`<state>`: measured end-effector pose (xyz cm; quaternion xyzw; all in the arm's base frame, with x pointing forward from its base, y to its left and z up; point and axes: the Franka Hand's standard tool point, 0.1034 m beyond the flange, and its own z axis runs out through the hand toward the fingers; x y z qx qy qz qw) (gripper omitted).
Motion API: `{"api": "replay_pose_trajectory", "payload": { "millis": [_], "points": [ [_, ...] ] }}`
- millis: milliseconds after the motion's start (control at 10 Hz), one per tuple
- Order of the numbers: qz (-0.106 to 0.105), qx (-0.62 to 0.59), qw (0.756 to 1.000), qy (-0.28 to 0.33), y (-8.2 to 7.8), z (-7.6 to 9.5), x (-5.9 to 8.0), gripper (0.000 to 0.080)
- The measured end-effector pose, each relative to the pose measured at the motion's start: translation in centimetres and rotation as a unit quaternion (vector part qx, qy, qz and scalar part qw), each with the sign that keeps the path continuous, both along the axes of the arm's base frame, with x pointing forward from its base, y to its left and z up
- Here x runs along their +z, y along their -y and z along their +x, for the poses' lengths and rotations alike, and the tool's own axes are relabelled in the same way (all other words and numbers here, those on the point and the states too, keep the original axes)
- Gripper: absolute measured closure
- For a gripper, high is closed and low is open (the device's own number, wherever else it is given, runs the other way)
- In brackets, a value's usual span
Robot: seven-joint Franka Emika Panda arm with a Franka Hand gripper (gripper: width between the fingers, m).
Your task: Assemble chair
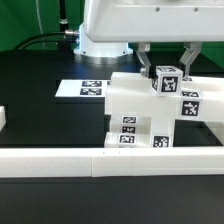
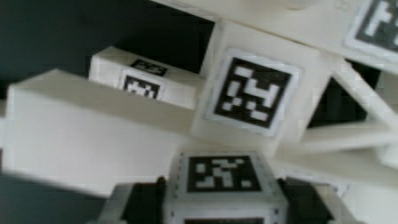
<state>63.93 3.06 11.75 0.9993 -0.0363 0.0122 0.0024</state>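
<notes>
White glossy plastic makes up the chair (image 1: 130, 100), which stands half-built on the black table (image 1: 30, 100), just behind the low border wall (image 1: 60, 160) and in front of the marker board (image 1: 90, 88). At its top, toward the exterior view's right, sits a small tagged block (image 1: 166, 79). The gripper (image 1: 167, 69) hangs over this block with one finger on each side. The wrist view shows the same block (image 2: 222, 172) between the dark fingers (image 2: 139, 200), which are gripping it. The step in hand looks like seating this block on the frame. The next move likely calls for a square hold on its side faces, then a twist to screw it on without tipping the structure.
</notes>
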Motion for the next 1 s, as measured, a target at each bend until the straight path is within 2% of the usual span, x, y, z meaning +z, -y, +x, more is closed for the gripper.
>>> {"api": "replay_pose_trajectory", "payload": {
  "millis": [200, 500, 700, 1000],
  "points": [
    [0.008, -0.117, 0.993, 0.009, 0.0, 0.0, 0.01, 0.0515],
    [0.021, -0.263, 0.964, 0.015, -0.08, 0.17, 0.01, 0.0515],
    [0.025, -0.337, 0.941, 0.018, -0.15, 0.27, 0.02, 0.0515],
    [0.041, -0.456, 0.889, 0.017, -0.4, 0.36, 0.02, 0.0515]
  ]
}}
